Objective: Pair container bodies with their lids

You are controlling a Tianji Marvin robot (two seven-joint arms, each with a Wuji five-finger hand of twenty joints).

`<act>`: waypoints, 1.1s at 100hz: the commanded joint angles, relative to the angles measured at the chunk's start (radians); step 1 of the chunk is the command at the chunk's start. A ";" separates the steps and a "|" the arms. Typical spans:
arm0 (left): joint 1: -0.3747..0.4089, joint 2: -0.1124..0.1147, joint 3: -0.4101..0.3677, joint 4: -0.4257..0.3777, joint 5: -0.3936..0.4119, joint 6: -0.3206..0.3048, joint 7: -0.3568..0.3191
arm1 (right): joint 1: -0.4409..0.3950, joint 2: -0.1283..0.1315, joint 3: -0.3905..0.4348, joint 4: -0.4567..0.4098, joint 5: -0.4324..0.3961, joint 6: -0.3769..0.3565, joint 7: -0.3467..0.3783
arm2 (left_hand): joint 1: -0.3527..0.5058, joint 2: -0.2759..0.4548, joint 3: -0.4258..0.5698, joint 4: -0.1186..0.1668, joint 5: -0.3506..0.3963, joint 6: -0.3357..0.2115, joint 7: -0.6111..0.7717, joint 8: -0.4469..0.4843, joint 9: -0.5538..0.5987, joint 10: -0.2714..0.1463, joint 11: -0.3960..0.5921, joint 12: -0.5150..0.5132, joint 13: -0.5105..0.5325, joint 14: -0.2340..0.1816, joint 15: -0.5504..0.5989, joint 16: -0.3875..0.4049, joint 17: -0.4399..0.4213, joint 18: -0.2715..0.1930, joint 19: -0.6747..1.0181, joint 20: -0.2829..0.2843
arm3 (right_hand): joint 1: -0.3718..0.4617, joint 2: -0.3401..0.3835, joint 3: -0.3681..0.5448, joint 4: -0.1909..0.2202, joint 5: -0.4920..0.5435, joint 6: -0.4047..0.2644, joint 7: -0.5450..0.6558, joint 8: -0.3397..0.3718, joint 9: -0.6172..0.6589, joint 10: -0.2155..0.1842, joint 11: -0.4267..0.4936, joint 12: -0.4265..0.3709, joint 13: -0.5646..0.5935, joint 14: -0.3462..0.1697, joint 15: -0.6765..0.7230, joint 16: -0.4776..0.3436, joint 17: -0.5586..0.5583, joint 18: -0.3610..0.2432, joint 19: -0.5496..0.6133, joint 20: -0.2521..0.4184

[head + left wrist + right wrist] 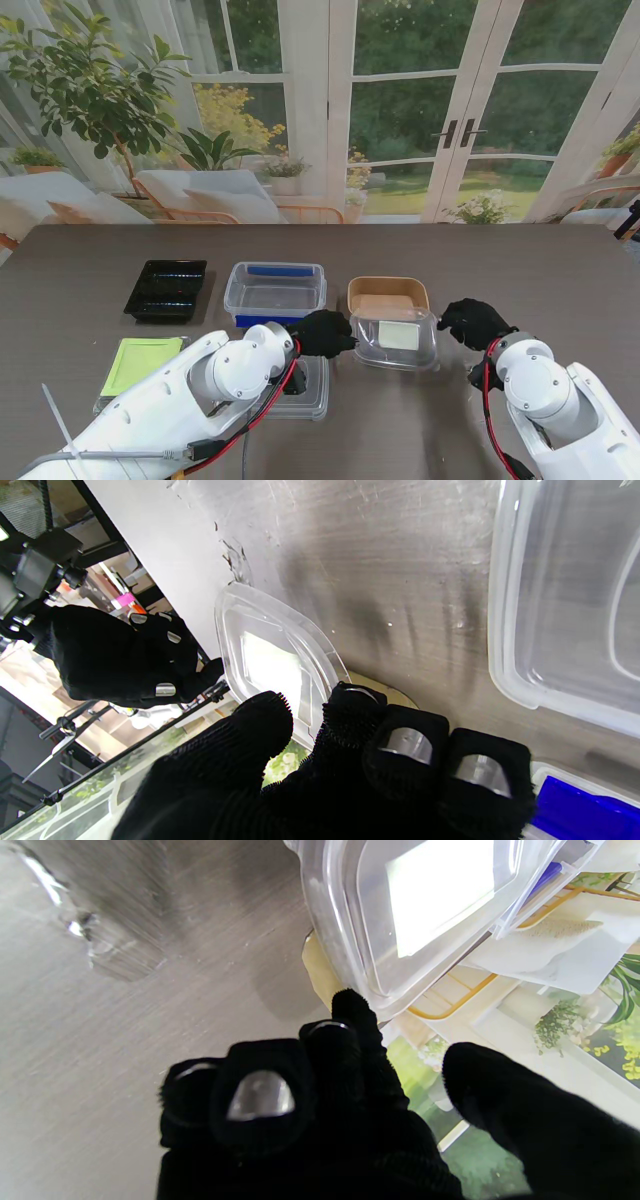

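Note:
A clear lid (397, 338) with a white label is held tilted between my hands above the near rim of a tan container (387, 295). My left hand (322, 332) is at the lid's left edge, and in the left wrist view the rim of the lid (270, 665) passes between thumb and forefinger. My right hand (475, 322) sits at the lid's right edge. There the forefinger (350, 1005) touches the lid (430, 905) while the thumb stays apart. A clear box with blue side clips stands left of the tan container.
A black tray (165, 290) is at the far left, a green lid (140, 362) nearer to me. Another clear lid (310, 390) lies under my left forearm. The table's far edge runs along the windows.

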 commanded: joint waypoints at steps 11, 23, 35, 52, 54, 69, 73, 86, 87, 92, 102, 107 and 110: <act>-0.040 -0.033 0.020 0.032 -0.025 -0.010 -0.007 | 0.011 -0.015 -0.013 -0.001 0.016 -0.002 0.005 | -0.011 0.043 -0.015 -0.040 0.015 -0.058 -0.022 -0.012 -0.016 0.025 0.000 0.014 -0.004 0.018 0.027 0.008 -0.009 -0.016 0.084 0.019 | 0.011 0.004 0.010 0.009 0.014 -0.144 -0.021 -0.025 -0.011 -0.027 0.025 -0.004 -0.013 0.031 0.016 0.001 0.048 0.023 0.002 0.018; -0.072 -0.043 0.039 0.065 -0.045 -0.017 -0.009 | 0.033 -0.017 -0.017 0.021 0.022 -0.001 0.000 | -0.013 0.044 -0.017 -0.041 0.013 -0.059 -0.023 -0.012 -0.018 0.027 -0.003 0.014 -0.006 0.020 0.024 0.009 -0.014 -0.014 0.079 0.022 | 0.012 0.004 0.010 0.008 0.014 -0.146 -0.022 -0.025 -0.012 -0.026 0.025 -0.004 -0.013 0.038 0.017 0.001 0.048 0.023 0.001 0.019; -0.103 -0.056 0.054 0.100 -0.069 -0.024 -0.008 | 0.058 -0.019 -0.022 0.049 0.031 0.001 -0.005 | -0.014 0.044 -0.018 -0.041 0.012 -0.058 -0.023 -0.012 -0.018 0.029 -0.005 0.013 -0.007 0.021 0.023 0.010 -0.015 -0.012 0.076 0.026 | 0.013 0.003 0.011 0.007 0.014 -0.145 -0.023 -0.026 -0.012 -0.025 0.025 -0.004 -0.015 0.038 0.016 0.001 0.046 0.024 0.000 0.019; -0.147 -0.077 0.073 0.151 -0.104 -0.039 -0.004 | 0.094 -0.024 -0.032 0.091 0.045 0.000 -0.017 | -0.016 0.046 -0.020 -0.041 0.013 -0.059 -0.023 -0.012 -0.019 0.031 -0.007 0.012 -0.010 0.026 0.018 0.011 -0.017 -0.011 0.073 0.030 | 0.015 0.002 0.011 0.006 0.014 -0.143 -0.024 -0.027 -0.013 -0.021 0.026 -0.005 -0.016 0.043 0.016 0.001 0.042 0.028 -0.001 0.019; -0.151 -0.079 0.075 0.157 -0.107 -0.040 -0.002 | 0.098 -0.024 -0.033 0.096 0.047 0.000 -0.017 | -0.016 0.045 -0.020 -0.041 0.013 -0.060 -0.023 -0.012 -0.019 0.031 -0.007 0.012 -0.010 0.026 0.018 0.011 -0.017 -0.011 0.073 0.030 | 0.015 0.002 0.011 0.006 0.015 -0.143 -0.024 -0.027 -0.014 -0.020 0.026 -0.005 -0.016 0.043 0.016 0.001 0.042 0.028 -0.001 0.020; -0.180 -0.094 0.085 0.192 -0.120 -0.044 0.005 | 0.131 -0.027 -0.041 0.131 0.057 -0.006 -0.020 | -0.017 0.046 -0.022 -0.041 0.013 -0.062 -0.022 -0.012 -0.019 0.031 -0.008 0.011 -0.010 0.027 0.017 0.012 -0.017 -0.010 0.071 0.034 | 0.015 0.002 0.009 0.004 0.013 -0.143 -0.025 -0.027 -0.014 -0.020 0.026 -0.005 -0.017 0.044 0.016 0.001 0.038 0.030 -0.003 0.020; -0.187 -0.096 0.087 0.198 -0.121 -0.043 0.006 | 0.139 -0.028 -0.043 0.139 0.060 -0.007 -0.021 | -0.017 0.046 -0.022 -0.041 0.012 -0.061 -0.023 -0.012 -0.018 0.031 -0.009 0.011 -0.010 0.027 0.017 0.013 -0.017 -0.010 0.071 0.034 | 0.016 0.001 0.009 0.004 0.014 -0.142 -0.025 -0.027 -0.013 -0.021 0.026 -0.006 -0.017 0.044 0.016 0.001 0.039 0.030 -0.002 0.021; -0.208 -0.104 0.093 0.220 -0.130 -0.037 0.005 | 0.172 -0.029 -0.053 0.170 0.068 -0.011 -0.022 | -0.017 0.047 -0.024 -0.041 0.012 -0.061 -0.023 -0.012 -0.019 0.032 -0.009 0.011 -0.010 0.027 0.017 0.014 -0.018 -0.009 0.069 0.036 | 0.017 0.001 0.009 0.003 0.012 -0.142 -0.026 -0.028 -0.013 -0.018 0.027 -0.006 -0.017 0.047 0.017 0.001 0.039 0.033 -0.003 0.021; -0.210 -0.105 0.094 0.222 -0.131 -0.036 0.004 | 0.175 -0.030 -0.054 0.172 0.068 -0.011 -0.022 | -0.018 0.047 -0.024 -0.041 0.011 -0.061 -0.023 -0.013 -0.019 0.032 -0.009 0.011 -0.010 0.027 0.017 0.014 -0.018 -0.009 0.069 0.036 | 0.017 0.001 0.008 0.003 0.013 -0.142 -0.026 -0.028 -0.013 -0.018 0.027 -0.006 -0.017 0.047 0.017 0.001 0.038 0.033 -0.003 0.021; -0.218 -0.108 0.097 0.232 -0.136 -0.035 0.003 | 0.189 -0.030 -0.059 0.184 0.072 -0.012 -0.020 | -0.018 0.048 -0.025 -0.041 0.011 -0.060 -0.023 -0.013 -0.020 0.032 -0.010 0.010 -0.010 0.027 0.017 0.014 -0.019 -0.009 0.069 0.037 | 0.018 0.001 0.008 0.003 0.012 -0.143 -0.026 -0.028 -0.013 -0.018 0.027 -0.006 -0.017 0.047 0.017 0.001 0.038 0.033 -0.003 0.022; -0.233 -0.116 0.102 0.253 -0.144 -0.034 0.003 | 0.221 -0.031 -0.075 0.214 0.075 -0.015 -0.019 | -0.018 0.048 -0.026 -0.041 0.013 -0.061 -0.023 -0.012 -0.020 0.032 -0.010 0.010 -0.010 0.027 0.016 0.014 -0.019 -0.008 0.068 0.039 | 0.018 0.003 0.006 0.003 0.011 -0.143 -0.027 -0.028 -0.017 -0.018 0.026 -0.006 -0.018 0.047 0.016 0.001 0.038 0.033 -0.003 0.022; -0.239 -0.120 0.104 0.265 -0.149 -0.033 0.004 | 0.238 -0.032 -0.083 0.231 0.077 -0.017 -0.019 | -0.019 0.048 -0.027 -0.041 0.010 -0.061 -0.024 -0.013 -0.020 0.033 -0.011 0.010 -0.010 0.027 0.016 0.014 -0.019 -0.008 0.067 0.039 | 0.018 0.003 0.006 0.003 0.011 -0.143 -0.027 -0.028 -0.016 -0.019 0.027 -0.006 -0.018 0.046 0.016 0.001 0.038 0.033 -0.003 0.022; -0.243 -0.122 0.105 0.272 -0.151 -0.033 0.004 | 0.248 -0.034 -0.089 0.242 0.080 -0.018 -0.021 | -0.019 0.049 -0.028 -0.041 0.013 -0.061 -0.022 -0.012 -0.020 0.033 -0.012 0.009 -0.011 0.027 0.015 0.014 -0.019 -0.008 0.067 0.040 | 0.018 0.003 0.005 0.003 0.011 -0.143 -0.027 -0.028 -0.016 -0.019 0.027 -0.006 -0.019 0.045 0.016 0.000 0.038 0.033 -0.003 0.022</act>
